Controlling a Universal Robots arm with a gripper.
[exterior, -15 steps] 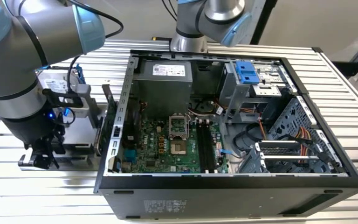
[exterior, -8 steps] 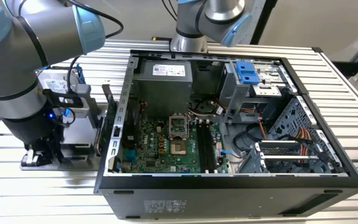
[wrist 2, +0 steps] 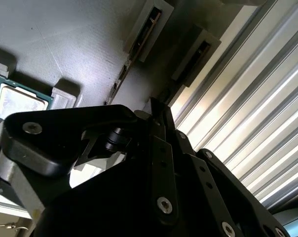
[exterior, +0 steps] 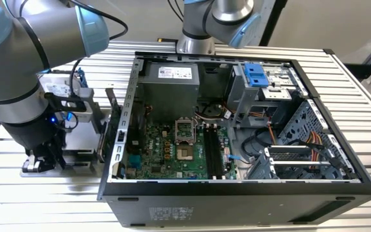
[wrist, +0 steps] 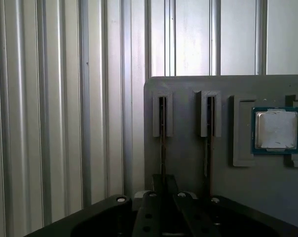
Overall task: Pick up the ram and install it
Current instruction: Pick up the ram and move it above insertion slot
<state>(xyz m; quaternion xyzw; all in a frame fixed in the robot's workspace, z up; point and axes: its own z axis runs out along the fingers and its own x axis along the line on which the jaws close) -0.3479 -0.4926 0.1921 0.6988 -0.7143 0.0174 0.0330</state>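
In the first wrist view, two ram sticks stand on edge in slots of a grey holder plate. One ram runs straight into my gripper, whose black body straddles its near end. The other ram lies parallel beside it. In the second wrist view the same ram shows as a thin dark edge leading from its slot to the gripper. In the exterior view my gripper hangs low over the grey plate, at that view's left of the open computer case.
A small square silver chip sits in a recess of the plate beside the ram slots. A hard drive in a blue frame stands behind the arm. The motherboard with its long dark memory slots lies inside the case. A ribbed metal table surrounds everything.
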